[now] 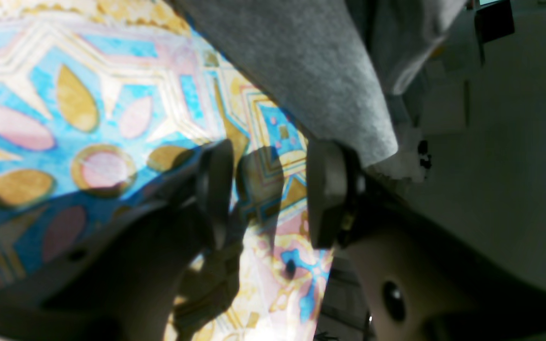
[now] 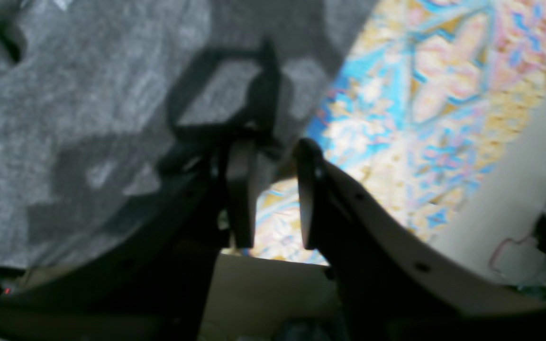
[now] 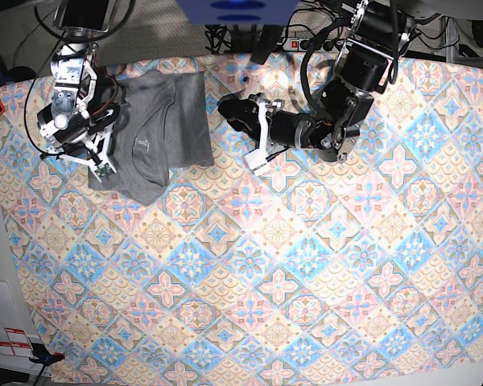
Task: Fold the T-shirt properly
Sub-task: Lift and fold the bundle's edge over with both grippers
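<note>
Base view is showing the T-shirt (image 3: 157,129) lying bunched near the far left corner of the tablecloth (image 3: 306,265), with the right gripper (image 3: 105,165) at its left hem and the left gripper (image 3: 253,161) just beside its right edge. Both sets of jaws are being held apart with nothing between them. Judging by this, an edge should be pinched squarely before being carried over. In each wrist view cloth is being seen beside one pad.
</note>
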